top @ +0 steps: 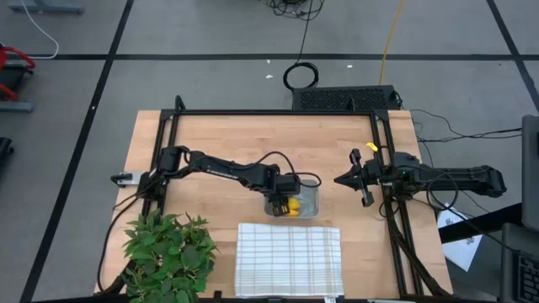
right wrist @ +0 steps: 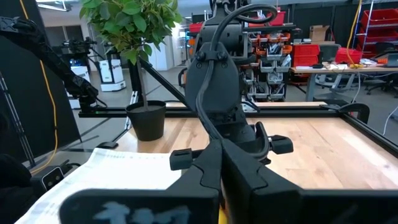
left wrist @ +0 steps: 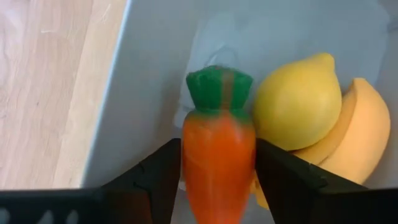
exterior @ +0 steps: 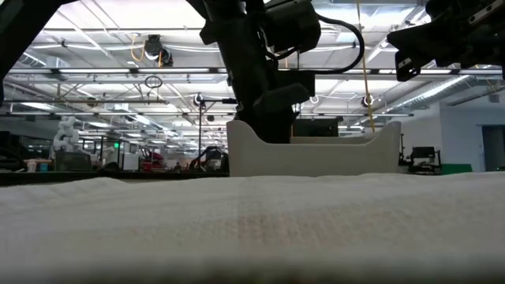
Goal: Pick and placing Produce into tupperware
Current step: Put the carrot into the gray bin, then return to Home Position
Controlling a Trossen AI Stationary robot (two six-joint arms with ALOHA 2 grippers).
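Observation:
The clear grey tupperware (top: pixel 313 190) stands on the table's middle, and its pale wall shows in the low view (exterior: pixel 316 154). A yellow lemon-like piece (left wrist: pixel 298 102) and a curved yellow banana (left wrist: pixel 357 134) lie inside it, seen as yellow in the high view (top: pixel 294 207). My left gripper (left wrist: pixel 217 149) reaches down into the tupperware (left wrist: pixel 143 74) and is part open around the orange carrot (left wrist: pixel 217 165). My right gripper (top: pixel 341 179) hangs shut and empty above the table, right of the tupperware; it also shows in the right wrist view (right wrist: pixel 221 149). My left gripper has the carrot's orange body (left wrist: pixel 186 155) between its two fingers, one on each side. The fingers come from above, pointing down into the tupperware, and lie along the carrot. Its green top (left wrist: pixel 219 87) points past the fingertips toward the tupperware's floor, beside the lemon-like piece.
A white checked cloth (top: pixel 289 257) lies near the front edge, just before the tupperware. A leafy green plant (top: pixel 168 252) stands at the front left. A black frame (top: pixel 269 114) runs along the table's far side and both flanks.

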